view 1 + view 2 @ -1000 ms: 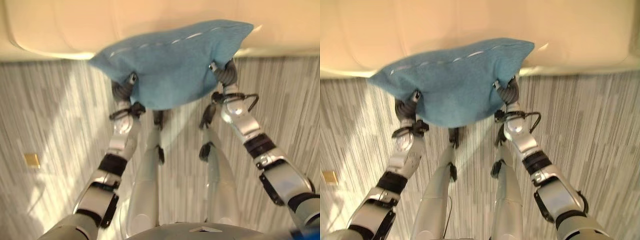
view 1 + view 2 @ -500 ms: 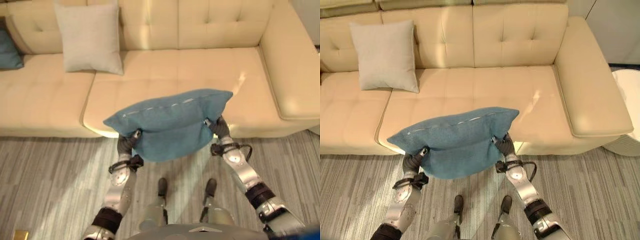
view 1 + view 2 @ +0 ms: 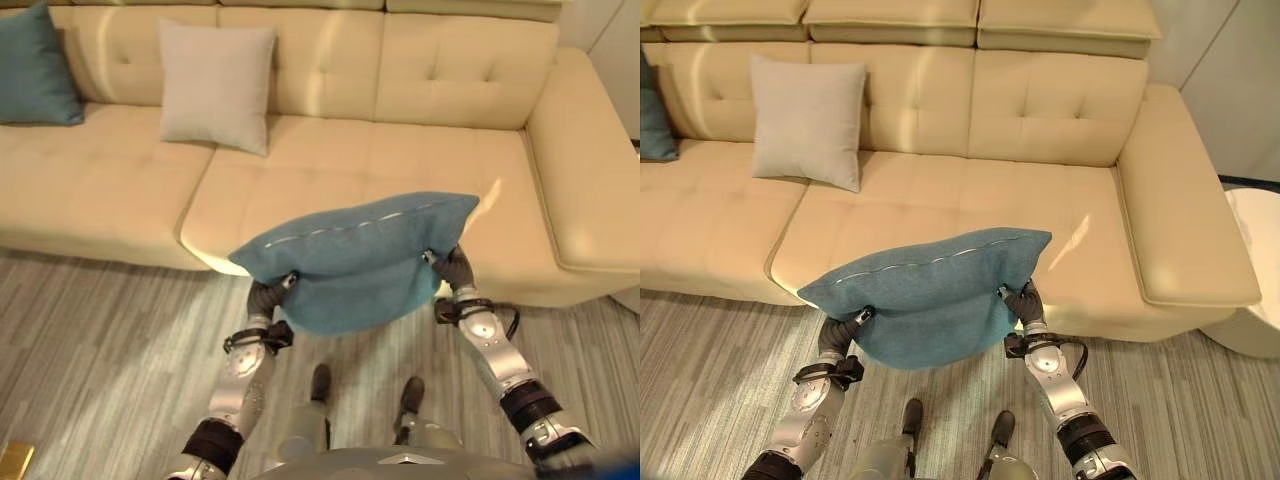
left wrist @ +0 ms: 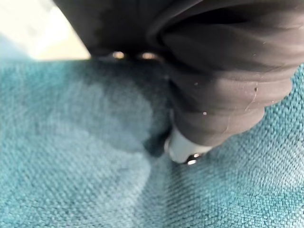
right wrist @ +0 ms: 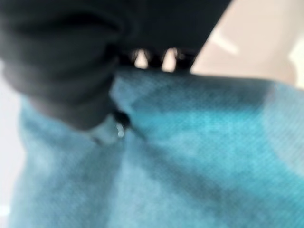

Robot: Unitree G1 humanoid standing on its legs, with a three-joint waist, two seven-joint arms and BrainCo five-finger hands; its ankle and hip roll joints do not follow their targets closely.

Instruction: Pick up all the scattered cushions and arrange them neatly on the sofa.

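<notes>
I hold a teal woven fabric cushion (image 3: 930, 295) up between my two hands, in the air just in front of the cream tufted leather sofa (image 3: 940, 200), over its front edge. My left hand (image 3: 840, 335) grips the cushion's lower left side, thumb pressed into the cloth (image 4: 183, 147); my right hand (image 3: 1023, 303) clamps its right side, fingers hooked over the edge. A pale grey square cushion (image 3: 808, 122) leans upright against the sofa's backrest, and a second teal cushion (image 3: 38, 68) stands at the sofa's far left end. Half a second ago my view showed less backrest; my head has tilted up, while both hands keep the same grip.
</notes>
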